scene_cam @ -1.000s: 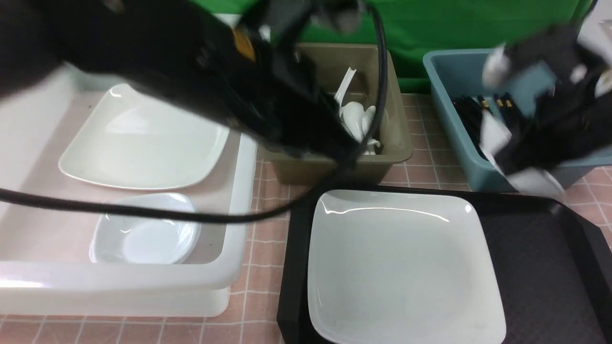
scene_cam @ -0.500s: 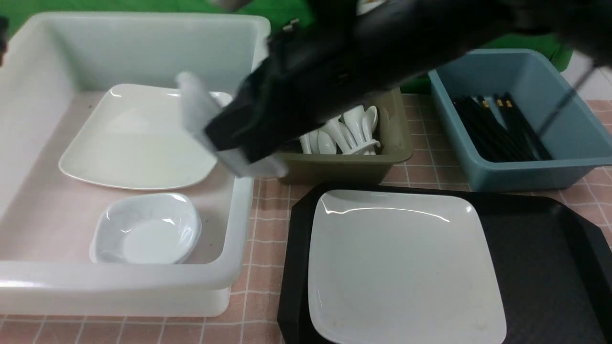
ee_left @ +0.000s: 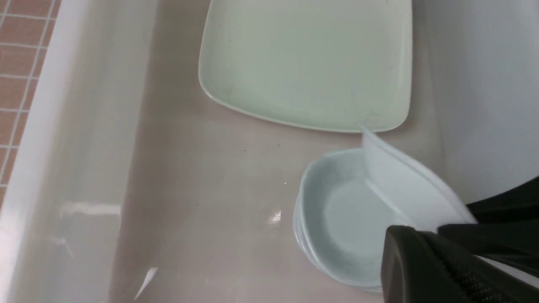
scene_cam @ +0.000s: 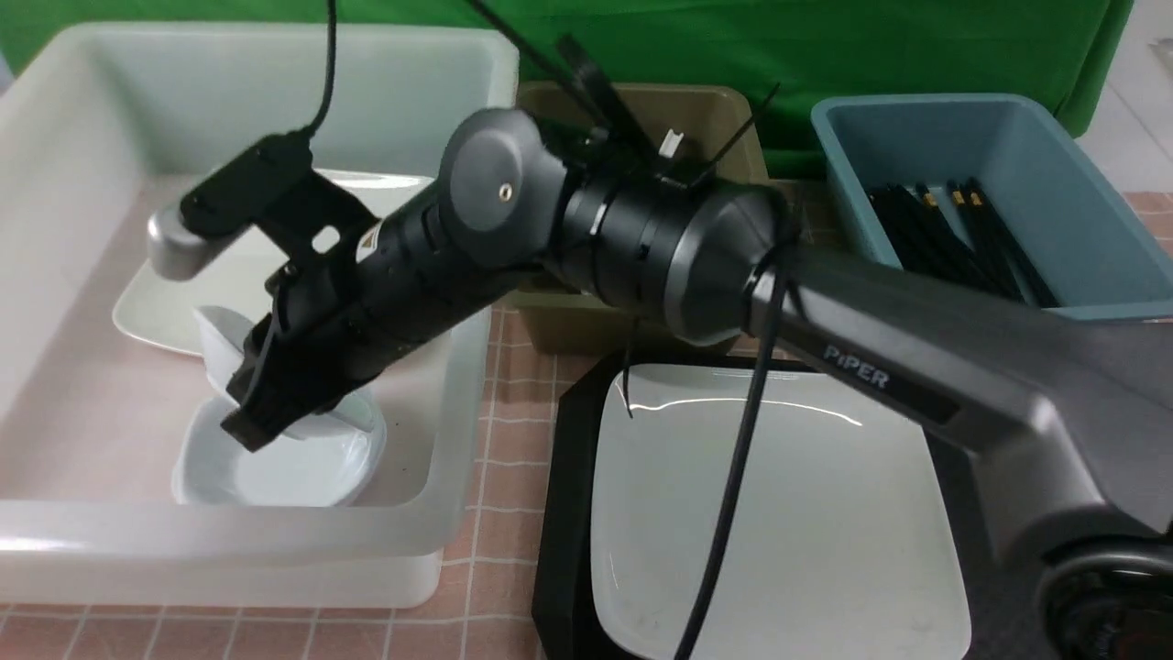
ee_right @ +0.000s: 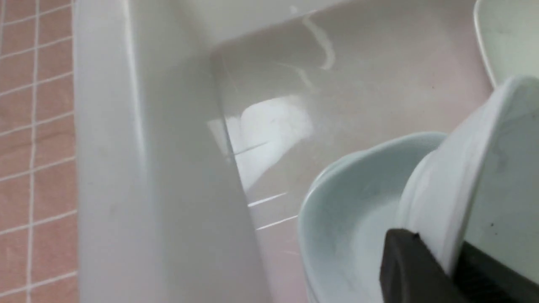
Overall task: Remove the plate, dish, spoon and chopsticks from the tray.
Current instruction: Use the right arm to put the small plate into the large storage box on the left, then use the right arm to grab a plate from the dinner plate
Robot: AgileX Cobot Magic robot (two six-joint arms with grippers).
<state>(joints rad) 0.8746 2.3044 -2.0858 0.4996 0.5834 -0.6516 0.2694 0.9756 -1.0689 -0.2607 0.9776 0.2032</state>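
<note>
My right gripper (scene_cam: 266,394) (ee_right: 442,252) reaches across into the white tub (scene_cam: 229,550). It is shut on the rim of a small white dish (scene_cam: 217,344) (ee_right: 463,176), held steeply tilted, its low edge at the stacked dishes (scene_cam: 302,467) (ee_left: 337,219). The large square plate (scene_cam: 779,513) lies on the black tray (scene_cam: 564,495). Black chopsticks (scene_cam: 953,238) lie in the blue tub. A white spoon handle (scene_cam: 671,142) pokes up in the olive tub. My left gripper (ee_left: 425,231) is shut and empty, high over the tub, and is out of the front view.
A second square plate (scene_cam: 156,312) (ee_left: 307,63) lies at the back of the white tub. The olive tub (scene_cam: 733,119) and the blue tub (scene_cam: 1054,137) stand behind the tray. My right arm spans the middle, hiding much of the olive tub.
My right arm swung from the right side across to the white tub, carrying the dish down over the stacked dishes. The left arm left the front view.
</note>
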